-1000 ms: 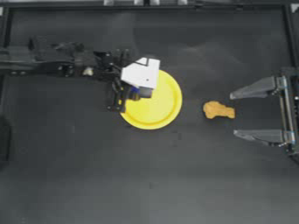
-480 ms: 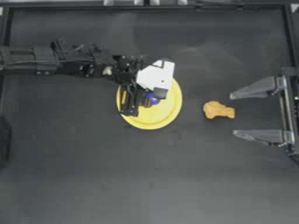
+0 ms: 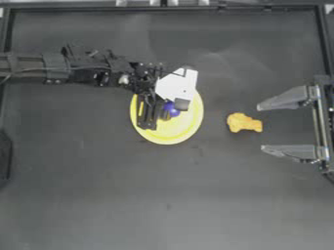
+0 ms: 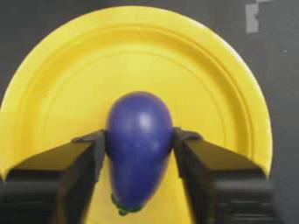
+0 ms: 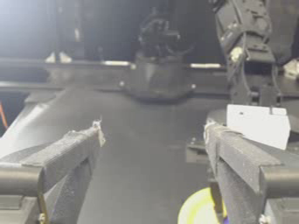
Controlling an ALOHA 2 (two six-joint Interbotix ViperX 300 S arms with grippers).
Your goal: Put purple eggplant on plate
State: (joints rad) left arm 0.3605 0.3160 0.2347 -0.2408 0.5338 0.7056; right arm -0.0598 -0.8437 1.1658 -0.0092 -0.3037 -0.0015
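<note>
The left gripper [image 4: 139,144] holds the purple eggplant [image 4: 137,148] over the plate [image 4: 70,78], its two dark fingers [image 4: 79,175] pinching the toy on either side of its belly, with the rounded tip pointing away from the wrist and the green stem end toward it. Seen from the wrist, the eggplant sits over the middle of the plate's shallow well; whether it already touches the plate cannot be told. The toy looks glossy, smooth and hard, so it is probably light but slippery, and its teardrop taper means a pinch near either end could squirt it out; the present hold across the widest part seems the safest place. Being rounded, it may roll a little once let go, though the plate's raised rim should contain it. From above, the left gripper [image 3: 158,111] and the eggplant [image 3: 171,110] lie over the plate [image 3: 171,135], the eggplant about over its middle. To the right of the plate, apart from it on the table [image 3: 163,195], lies an orange lumpy piece [image 3: 243,122]. Farther right again, well apart from the plate, the right gripper [image 3: 293,124] waits with its fingers spread wide and nothing between them.
</note>
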